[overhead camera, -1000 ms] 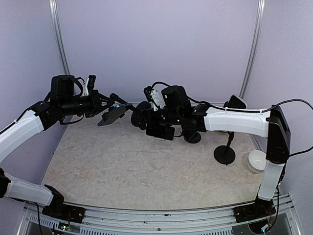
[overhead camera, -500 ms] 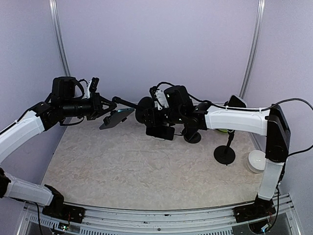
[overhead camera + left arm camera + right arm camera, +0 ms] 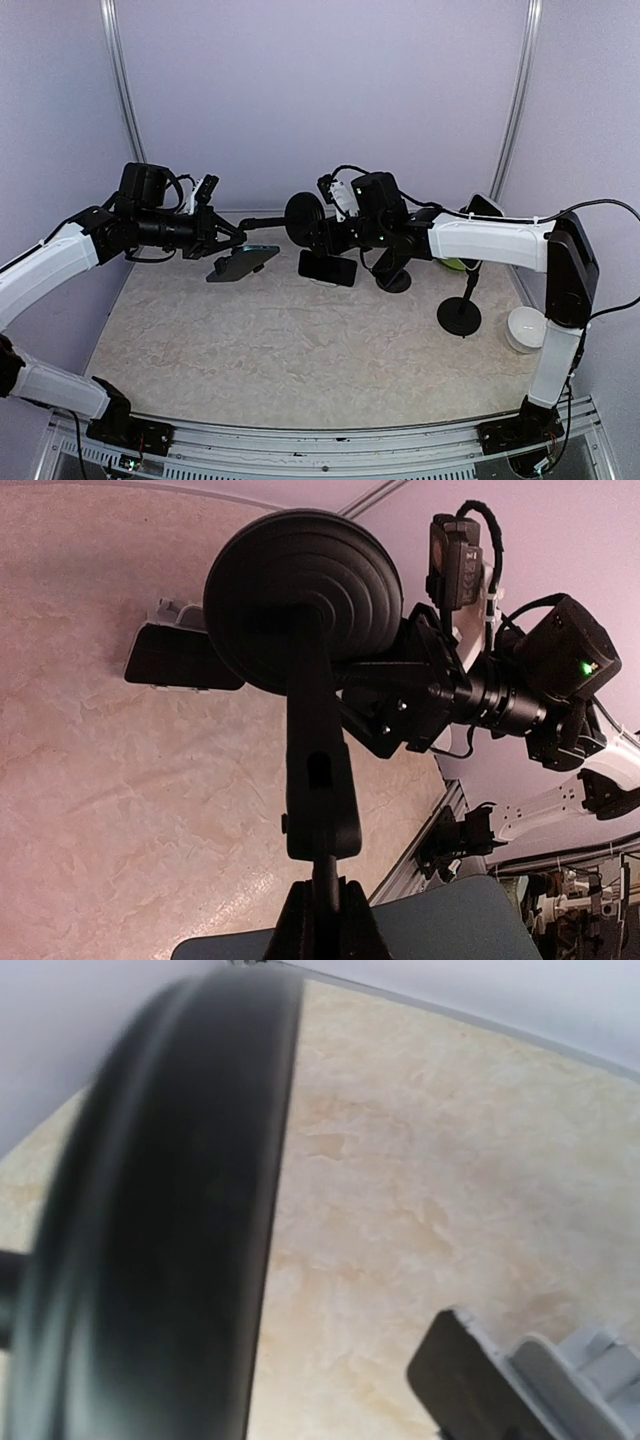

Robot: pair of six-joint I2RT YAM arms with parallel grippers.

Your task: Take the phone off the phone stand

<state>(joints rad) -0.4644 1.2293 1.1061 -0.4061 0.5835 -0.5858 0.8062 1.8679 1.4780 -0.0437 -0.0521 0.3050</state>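
left tool [image 3: 222, 243] pinched tight on phone stand [image 3: 318, 780] neck, holding it level above counter [image 3: 300, 350] | phone [image 3: 240, 265] seemingly clipped at that end, not yet freed | right tool [image 3: 322, 228] against round base [image 3: 300, 590], probably bracing; its jaws open

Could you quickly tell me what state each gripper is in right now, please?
Left gripper: closed on the stem of the phone stand.
Right gripper: by the stand's round base; open.
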